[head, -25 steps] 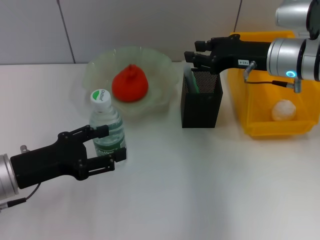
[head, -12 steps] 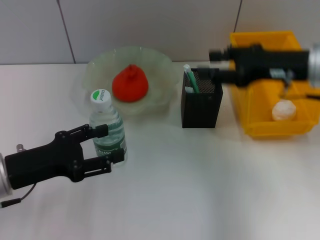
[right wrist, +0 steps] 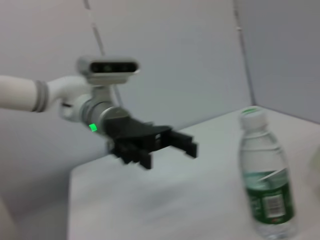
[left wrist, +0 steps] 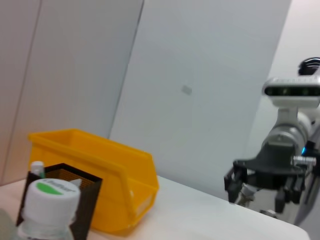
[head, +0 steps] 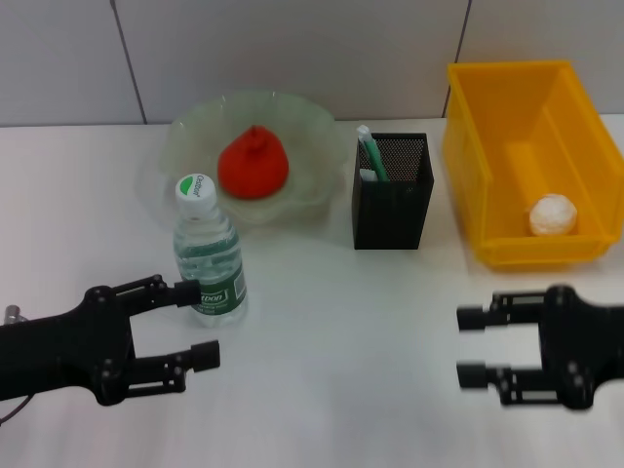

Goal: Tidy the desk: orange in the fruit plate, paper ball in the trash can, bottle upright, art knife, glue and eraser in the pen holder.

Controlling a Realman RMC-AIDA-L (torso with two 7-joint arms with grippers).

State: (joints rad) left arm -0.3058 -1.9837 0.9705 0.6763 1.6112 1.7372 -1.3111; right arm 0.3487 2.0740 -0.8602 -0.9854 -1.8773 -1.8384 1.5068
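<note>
While both arms hung low at the near edge of the table, neither held anything: the left gripper (head: 190, 324) had its jaws spread, one finger just beside the bottle (head: 208, 255) without clasping it, and the right gripper (head: 472, 345) was likewise spread, over bare tabletop well short of the trash can (head: 487, 185). The bottle stood upright on its own, cap up. By the look of it, it is light, clear plastic, smooth and a little yielding, so a hold around the labelled middle would serve better than one near the cap. Beyond it, the orange (head: 253, 162) sat in the fruit plate (head: 312, 136); soft-skinned and rounded, it would want a gentle, wide grasp if moved. Beside the plate, the pen holder (head: 391, 205) held the art knife (head: 370, 153), white tip up; glue and eraser could not be made out. Farthest right, the paper ball (head: 553, 214) lay in the trash can.
</note>
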